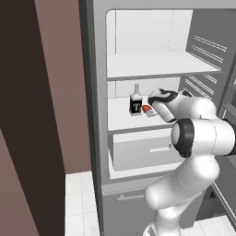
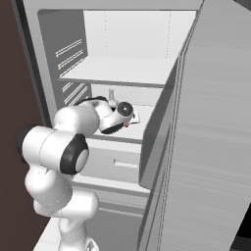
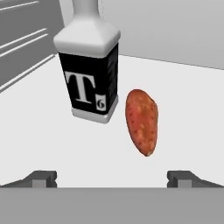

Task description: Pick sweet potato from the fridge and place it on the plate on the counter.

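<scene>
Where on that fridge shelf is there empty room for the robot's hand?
Bare white shelf lies right of the sweet potato and in front of it. It's crowded where the bottle stands close beside the potato. The upper shelf looks bare.

One sweet potato (image 3: 142,121), one bottle (image 3: 89,72), one drawer (image 1: 145,153), and two shelves inside one fridge (image 1: 99,69).

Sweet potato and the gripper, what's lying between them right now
Nothing: in the hand view, bare white shelf runs from the gripper to the sweet potato; the bottle stands aside.

Sweet potato (image 3: 142,121) ahead of me: reddish-orange, speckled. Bottle (image 3: 89,74): black label, white "T", pale body. Shelf (image 3: 183,100) white.
</scene>
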Motion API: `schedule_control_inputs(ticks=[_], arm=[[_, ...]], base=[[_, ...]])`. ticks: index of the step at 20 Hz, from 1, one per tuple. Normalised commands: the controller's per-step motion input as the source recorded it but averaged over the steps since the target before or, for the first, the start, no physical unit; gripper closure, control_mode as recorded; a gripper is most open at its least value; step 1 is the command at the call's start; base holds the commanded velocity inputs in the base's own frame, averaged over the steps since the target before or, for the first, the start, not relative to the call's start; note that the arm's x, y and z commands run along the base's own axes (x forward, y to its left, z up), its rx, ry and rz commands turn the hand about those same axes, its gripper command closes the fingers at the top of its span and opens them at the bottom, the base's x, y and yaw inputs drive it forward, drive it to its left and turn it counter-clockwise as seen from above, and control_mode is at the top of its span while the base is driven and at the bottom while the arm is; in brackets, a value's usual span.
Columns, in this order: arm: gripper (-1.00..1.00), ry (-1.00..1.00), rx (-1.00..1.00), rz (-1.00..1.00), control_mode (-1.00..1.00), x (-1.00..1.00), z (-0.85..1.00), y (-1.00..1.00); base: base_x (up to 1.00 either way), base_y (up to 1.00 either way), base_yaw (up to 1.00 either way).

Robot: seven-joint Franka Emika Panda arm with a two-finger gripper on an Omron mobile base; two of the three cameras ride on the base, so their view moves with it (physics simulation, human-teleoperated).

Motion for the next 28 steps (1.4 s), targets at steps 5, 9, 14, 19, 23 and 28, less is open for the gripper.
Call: schedule_control_inputs(ticks=[5,9,14,19,23,28], arm=[[-1.00,0.00,0.00,0.00,-1.00,0.02,-0.08,0.00],[-1.00,0.00,0.00,0.00,-1.00,0.00,-0.01,0.00],[-1.00,0.00,0.00,0.00,-1.00,0.05,0.00,0.00],[-1.00,0.00,0.00,0.00,-1.00,0.26,0.00,-0.08],[-1.00,0.00,0.00,0.00,-1.00,0.34,0.00,-0.15],[-1.00,0.00,0.00,0.00,-1.00,0.17,0.00,-0.07]], base=[[0.00,0.00,0.00],[0.00,0.00,0.00],[0.00,0.00,0.00],[0.00,0.00,0.00],[0.00,0.00,0.00],[0.00,0.00,0.00]])
